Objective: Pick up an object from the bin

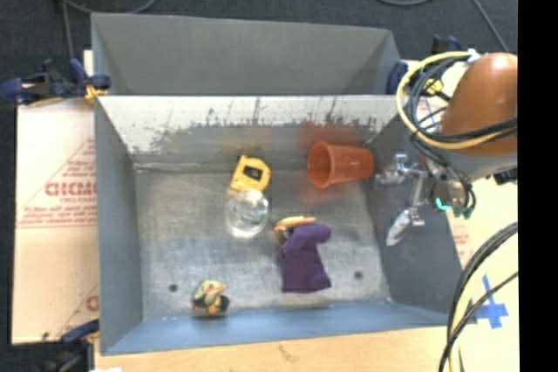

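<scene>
Hanging just inside the bin (261, 113) with gripper (397, 198) fingers spread wide, pinching nothing. Lying just beside the far finger: orange cup (340, 164), tipped on its side, wide end looking like it's pointing away from the fingers. Probably being the easiest grab, so centring both fingers across the cup's body before closing, not clipping the rim. Sitting further out from the near finger: purple cloth (303, 259). Lying well beyond both: clear glass (246, 213), yellow block (248, 173), small mottled lump (210, 298).
</scene>
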Controlling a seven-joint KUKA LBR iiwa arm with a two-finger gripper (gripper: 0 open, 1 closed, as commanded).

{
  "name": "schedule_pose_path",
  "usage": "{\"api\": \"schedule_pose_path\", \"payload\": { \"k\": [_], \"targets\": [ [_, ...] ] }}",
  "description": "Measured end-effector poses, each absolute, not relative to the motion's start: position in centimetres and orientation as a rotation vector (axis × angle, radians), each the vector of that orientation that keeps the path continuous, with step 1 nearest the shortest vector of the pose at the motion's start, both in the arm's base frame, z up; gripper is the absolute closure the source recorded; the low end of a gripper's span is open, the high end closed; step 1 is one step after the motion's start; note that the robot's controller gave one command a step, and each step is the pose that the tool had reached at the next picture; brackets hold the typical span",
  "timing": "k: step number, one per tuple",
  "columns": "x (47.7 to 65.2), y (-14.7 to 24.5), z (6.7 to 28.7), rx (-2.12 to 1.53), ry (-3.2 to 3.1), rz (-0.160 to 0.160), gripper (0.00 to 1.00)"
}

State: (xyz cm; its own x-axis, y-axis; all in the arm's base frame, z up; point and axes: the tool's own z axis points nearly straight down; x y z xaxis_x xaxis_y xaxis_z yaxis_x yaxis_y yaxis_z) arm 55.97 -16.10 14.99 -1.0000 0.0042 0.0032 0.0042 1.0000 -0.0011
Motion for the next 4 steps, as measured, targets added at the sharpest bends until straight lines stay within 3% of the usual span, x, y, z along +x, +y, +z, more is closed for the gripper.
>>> {"api": "schedule_pose_path", "payload": {
  "k": [1,2,3,4],
  "targets": [
    [56.2,-16.0,15.4,-0.001,-3.146,0.005,0.0],
    [60.2,-9.4,9.7,0.153,-3.131,0.008,0.0],
    [60.3,-7.3,8.8,0.021,-3.113,0.002,0.0],
    [61.2,-5.7,10.2,0.217,-3.104,0.005,0.0]
  ]
}}
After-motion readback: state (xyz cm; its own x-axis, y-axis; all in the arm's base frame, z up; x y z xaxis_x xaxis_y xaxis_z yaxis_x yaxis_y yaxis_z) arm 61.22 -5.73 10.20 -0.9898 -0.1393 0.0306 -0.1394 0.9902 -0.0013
